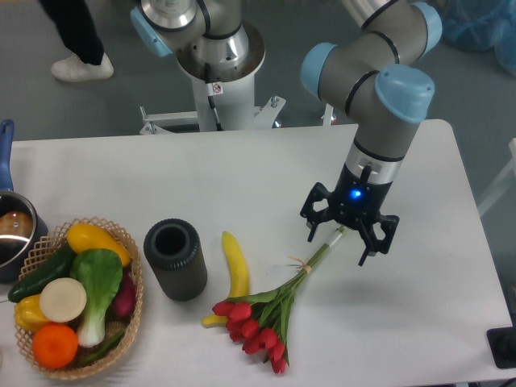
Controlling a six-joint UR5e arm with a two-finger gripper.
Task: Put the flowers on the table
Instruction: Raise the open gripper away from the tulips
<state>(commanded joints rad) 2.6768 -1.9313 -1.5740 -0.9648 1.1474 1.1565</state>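
The flowers [262,321], red tulip buds with green leaves and long tied stems, lie flat on the white table [427,322] at front centre. The buds point to the front left and overlap the lower end of a banana. The stem tips reach up to the right, under my gripper [345,235]. My gripper is open, its fingers spread wide on either side of the stem end, holding nothing.
A yellow banana [235,270] lies left of the flowers. A dark cylindrical vase [175,259] stands left of the banana. A wicker basket [133,282] of vegetables and fruit sits at the front left. A pot [14,234] is at the left edge.
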